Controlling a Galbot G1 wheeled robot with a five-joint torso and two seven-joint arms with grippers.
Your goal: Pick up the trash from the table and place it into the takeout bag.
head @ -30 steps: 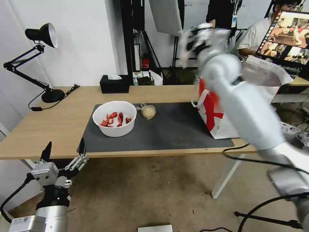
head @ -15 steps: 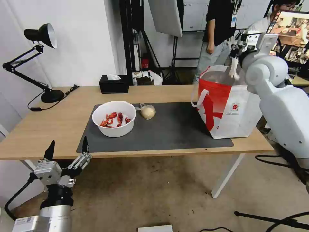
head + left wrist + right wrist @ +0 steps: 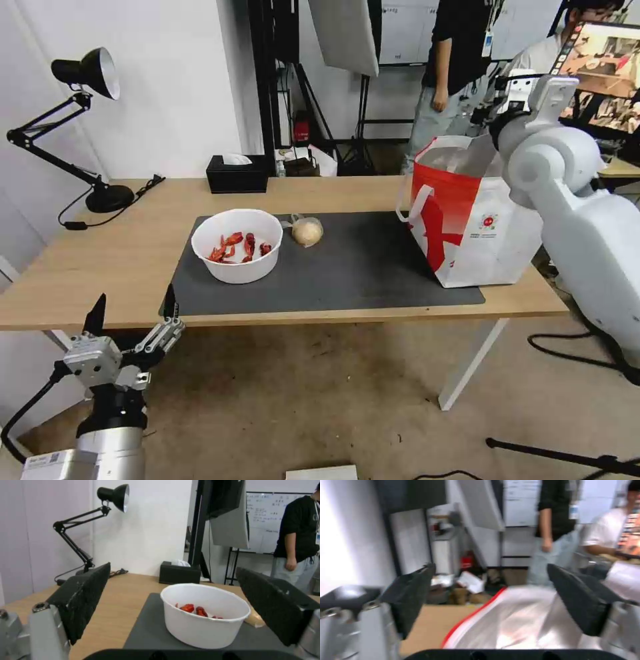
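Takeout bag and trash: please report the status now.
Right gripper open, empty, above takeout bag. Left gripper open, in front of table edge. Bowl and wrapped lump on mat. Nothing in the way.

Bright even light, blurred right-wrist view

My white bowl [image 3: 237,245] holds red shells [image 3: 239,247] on the dark grey mat [image 3: 360,267]; beige lump [image 3: 307,231] beside; the takeout bag [image 3: 470,213] shows red, white, silver.
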